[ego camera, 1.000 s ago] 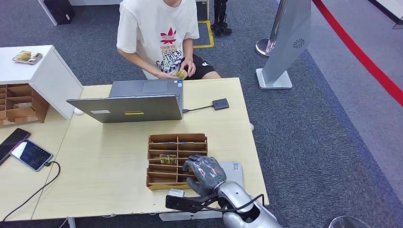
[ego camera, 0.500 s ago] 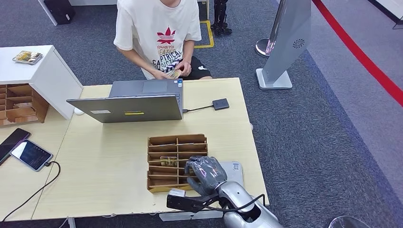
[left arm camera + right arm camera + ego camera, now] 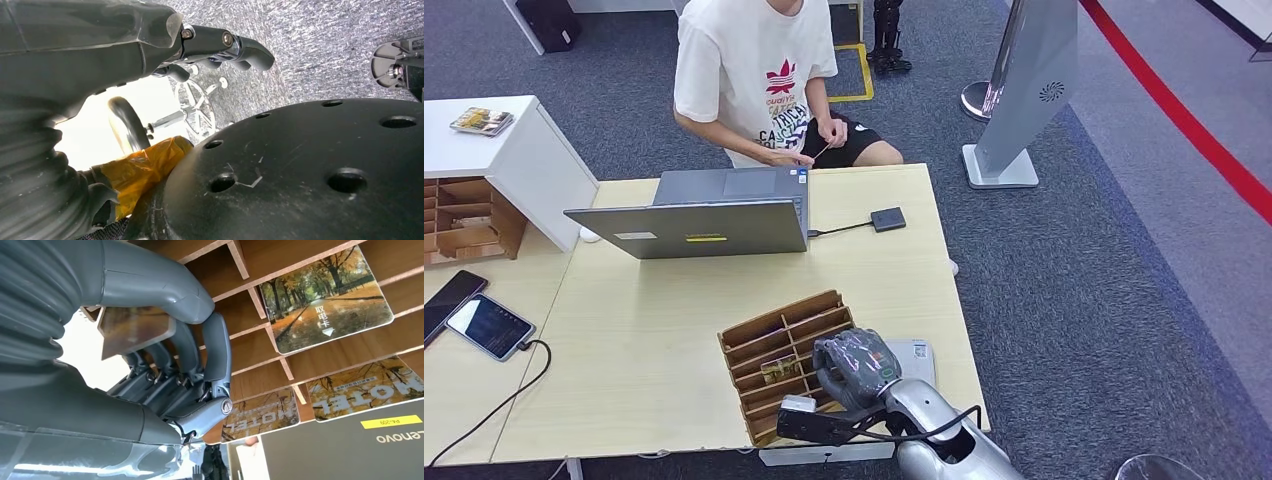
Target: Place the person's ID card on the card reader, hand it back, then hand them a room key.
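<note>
- The right hand (image 3: 854, 365) sits over the wooden card organizer (image 3: 789, 360), near the front right corner of the light wood desk (image 3: 654, 350).
- In the right wrist view the right hand (image 3: 150, 355) pinches a room key card (image 3: 135, 329) between thumb and fingers; the card is still in the organizer's slot.
- The organizer lies skewed on the desk, with one corner near the front edge. It was square to that edge half a second ago.
- Other key cards lie in the slots: one printed with an autumn avenue (image 3: 325, 300) and two marked "HOTEL" (image 3: 370, 390).
- The left hand (image 3: 220, 47) hangs above grey carpet; its fingers are stretched open and it holds nothing.
- A person (image 3: 759, 75) in a white printed T-shirt sits behind the desk's far edge, hands together at the waist, holding a thin object; whether this is the ID card cannot be told.
- The card reader (image 3: 888, 219), a small dark square, lies near the far right corner, cabled to the open laptop (image 3: 699, 212) that stands along the far edge.
- A white label plate (image 3: 916, 352) lies just right of the hand, at the desk's right edge.
- Two phones (image 3: 474, 315) lie on the adjoining table to the left, one with a cable attached.
</note>
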Available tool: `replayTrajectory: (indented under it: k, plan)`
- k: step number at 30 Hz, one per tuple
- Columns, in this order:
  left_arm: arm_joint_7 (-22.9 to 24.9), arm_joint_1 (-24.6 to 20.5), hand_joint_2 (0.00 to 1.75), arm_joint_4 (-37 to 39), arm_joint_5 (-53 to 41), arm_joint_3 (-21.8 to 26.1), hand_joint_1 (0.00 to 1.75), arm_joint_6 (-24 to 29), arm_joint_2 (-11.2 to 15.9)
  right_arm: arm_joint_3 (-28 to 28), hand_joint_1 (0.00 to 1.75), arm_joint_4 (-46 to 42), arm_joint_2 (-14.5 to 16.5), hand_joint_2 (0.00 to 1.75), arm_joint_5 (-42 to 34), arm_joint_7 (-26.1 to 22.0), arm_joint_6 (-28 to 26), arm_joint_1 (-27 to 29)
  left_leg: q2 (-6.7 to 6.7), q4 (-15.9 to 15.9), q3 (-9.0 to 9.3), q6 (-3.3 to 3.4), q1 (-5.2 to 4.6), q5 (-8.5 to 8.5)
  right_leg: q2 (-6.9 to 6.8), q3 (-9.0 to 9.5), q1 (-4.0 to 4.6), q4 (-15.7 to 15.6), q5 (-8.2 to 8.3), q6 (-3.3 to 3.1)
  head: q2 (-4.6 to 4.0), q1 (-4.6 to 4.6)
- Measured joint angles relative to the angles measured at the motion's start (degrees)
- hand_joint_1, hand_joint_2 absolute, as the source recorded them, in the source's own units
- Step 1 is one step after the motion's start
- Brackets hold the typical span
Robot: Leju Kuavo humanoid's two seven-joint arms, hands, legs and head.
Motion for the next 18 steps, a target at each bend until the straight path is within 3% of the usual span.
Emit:
replayTrajectory:
  k: [18]
  plan:
    - [0.0,0.0,1.75,0.0,0.0,0.0,0.00,-0.1,0.0,-0.1,1.75,0.3,0.0,1.75,-0.1,0.0,0.0,-0.2,0.00,0.0,0.06,0.00,0.00,0.00,0.00,0.06,0.00,0.0,0.01,0.00,0.00,0.01]
